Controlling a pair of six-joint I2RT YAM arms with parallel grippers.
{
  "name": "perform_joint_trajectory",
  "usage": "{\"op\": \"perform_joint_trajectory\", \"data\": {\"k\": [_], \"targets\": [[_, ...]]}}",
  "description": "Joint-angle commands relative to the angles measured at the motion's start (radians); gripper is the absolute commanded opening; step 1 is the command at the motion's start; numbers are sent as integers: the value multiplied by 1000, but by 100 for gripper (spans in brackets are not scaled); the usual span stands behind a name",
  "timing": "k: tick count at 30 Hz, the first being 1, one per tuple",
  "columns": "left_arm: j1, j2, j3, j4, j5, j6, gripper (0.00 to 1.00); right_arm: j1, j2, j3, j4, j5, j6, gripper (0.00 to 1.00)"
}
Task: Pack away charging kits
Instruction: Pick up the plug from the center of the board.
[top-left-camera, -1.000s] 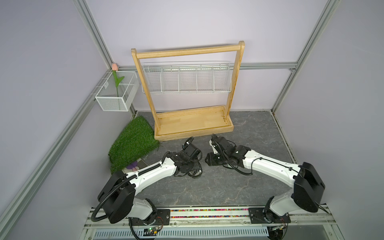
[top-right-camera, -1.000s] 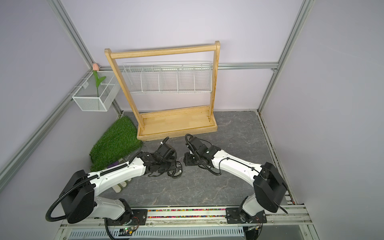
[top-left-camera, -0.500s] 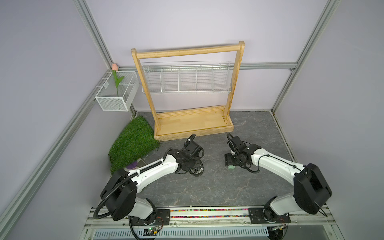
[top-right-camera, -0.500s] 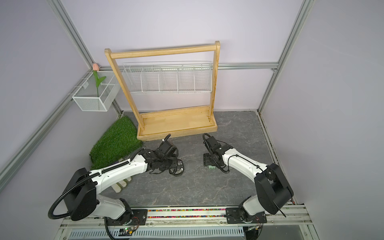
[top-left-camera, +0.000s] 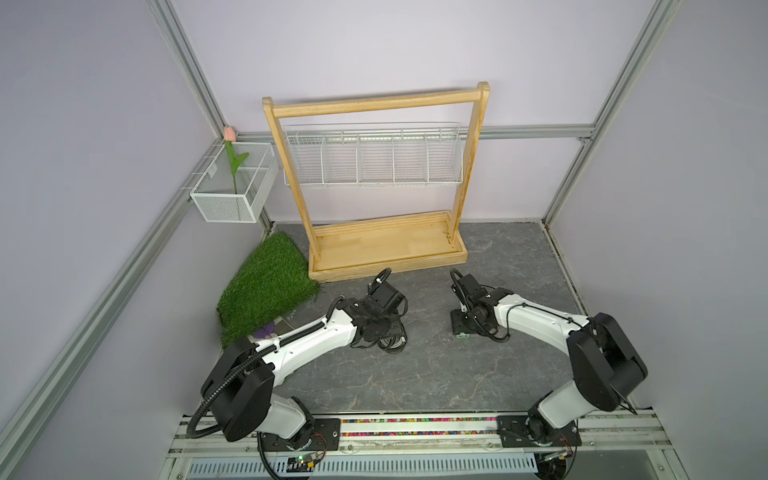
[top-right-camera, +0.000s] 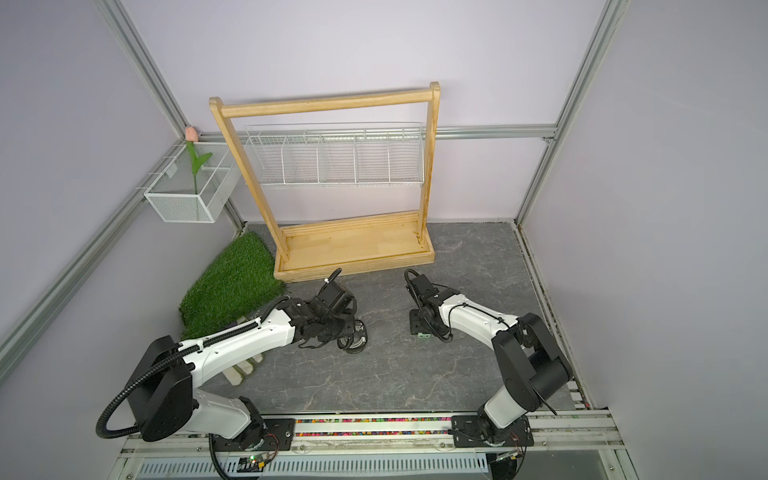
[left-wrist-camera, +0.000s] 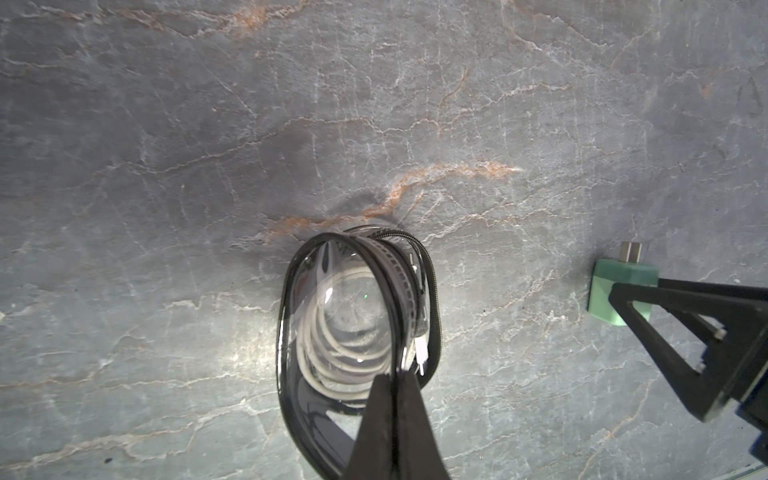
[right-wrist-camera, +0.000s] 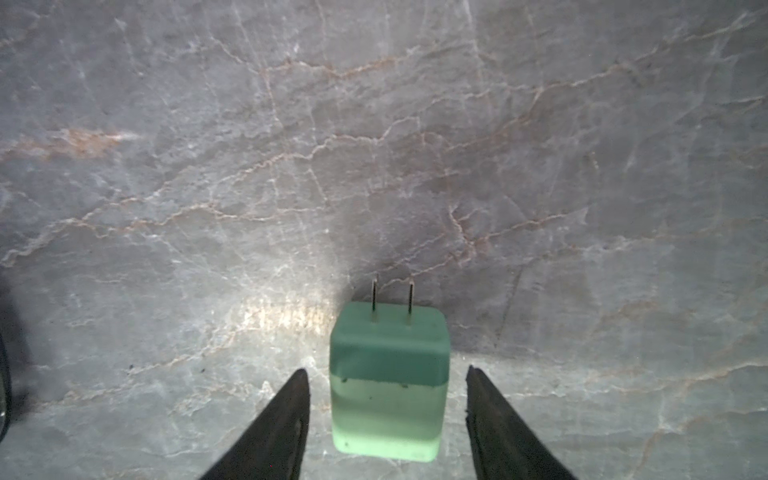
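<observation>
From above: charger block (top-left-camera: 461, 336) lies on my slate table (top-left-camera: 415, 374), well apart from the pouch (top-left-camera: 395, 340).
At the left wrist: left gripper (left-wrist-camera: 395, 376) pinched together on the pouch rim; cable coil (left-wrist-camera: 332, 353) sits inside.
At the right wrist: right gripper (right-wrist-camera: 386, 370) spread, flanking the charger block without touching; I judge it light, rigid, slick, so I'd take its flat sides.

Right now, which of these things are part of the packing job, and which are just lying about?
Part of the job: mint-green charger block; white cable coil, already inside the clear pouch.

Just lying about: wooden rack; wire basket; grass mat; tulip; mesh box.
</observation>
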Motion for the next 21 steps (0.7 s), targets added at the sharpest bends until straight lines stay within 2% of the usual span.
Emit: {"op": "perform_joint_trajectory", "data": {"k": [1,6,9,13,17,21], "targets": [[6,7,27,-19,-3,9,0,0,20,-20,14,5,-5,59],[5,11,30,-15,-1,9,0,4,42,-23,22,18,-10,58],[6,10,27,-15,-2,8,0,8,34,-26,28,23,-5,50],[6,9,28,-11,-1,5,0,20,13,-12,8,28,-5,35],[5,9,27,-11,0,7,0,61,-35,31,-43,32,5,34],[5,10,21,2,3,5,0,136,-62,86,-50,-36,57,34]]}}
